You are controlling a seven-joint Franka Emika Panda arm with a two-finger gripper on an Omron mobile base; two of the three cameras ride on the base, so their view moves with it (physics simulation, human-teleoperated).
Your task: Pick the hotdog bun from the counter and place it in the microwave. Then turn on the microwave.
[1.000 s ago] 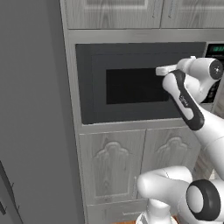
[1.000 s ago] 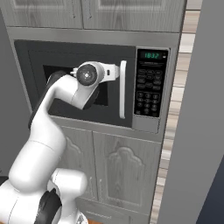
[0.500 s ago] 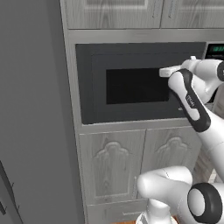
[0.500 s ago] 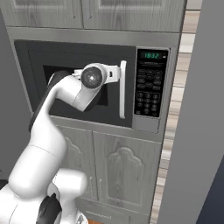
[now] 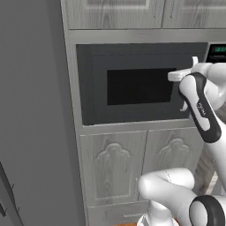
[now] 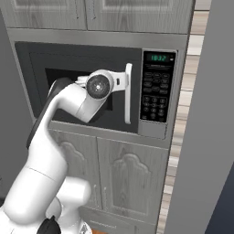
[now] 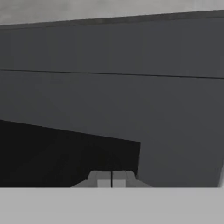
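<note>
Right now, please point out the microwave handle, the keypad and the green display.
microwave handle [image 6: 128, 93]: right base view, middle of the white vertical bar.
keypad [image 6: 156, 98]: right base view, centre of the black button panel.
green display [image 6: 158, 58]: right base view, on the lit digits.

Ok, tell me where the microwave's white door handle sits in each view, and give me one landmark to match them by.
Left base view: the white handle is at the right edge, mostly hidden behind the arm.
Right base view: it stands upright at centre, just left of the keypad.
Hand view: I cannot make it out with certainty; a pale sliver at the lower right edge may be it.
Shared landmark: the dark window.
</note>
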